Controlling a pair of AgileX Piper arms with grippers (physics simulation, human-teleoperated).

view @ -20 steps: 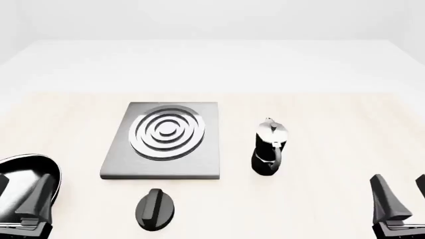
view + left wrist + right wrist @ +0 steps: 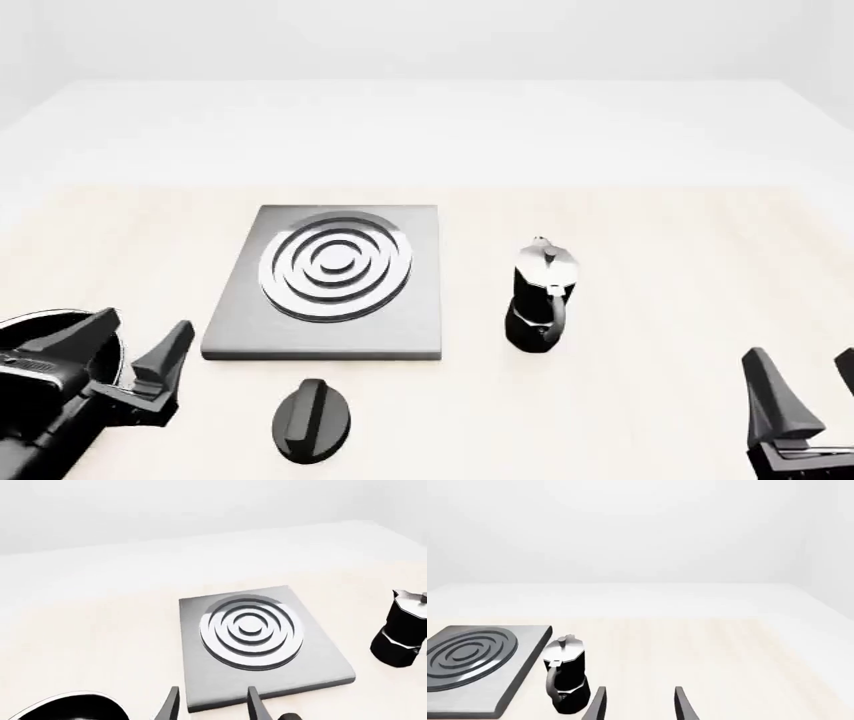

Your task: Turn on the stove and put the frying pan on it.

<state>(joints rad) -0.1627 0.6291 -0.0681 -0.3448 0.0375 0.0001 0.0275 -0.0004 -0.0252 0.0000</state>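
Observation:
The stove (image 2: 324,300) is a flat grey slab with silver burner rings (image 2: 334,262) left of the table's middle. Its round black knob (image 2: 311,420) lies apart, just in front of the slab. The frying pan (image 2: 34,322) sits at the near left, mostly hidden behind my left gripper (image 2: 150,322), which is open, empty and above the pan's right side. In the left wrist view the pan's rim (image 2: 67,705) shows beside the gripper (image 2: 213,707), with the stove (image 2: 313,660) ahead. My right gripper (image 2: 801,355) is open and empty at the near right.
A black-and-silver moka pot (image 2: 541,297) stands upright just right of the stove, between the slab and my right gripper. It also shows in the right wrist view (image 2: 566,680) and the left wrist view (image 2: 400,640). The room beyond the table is white.

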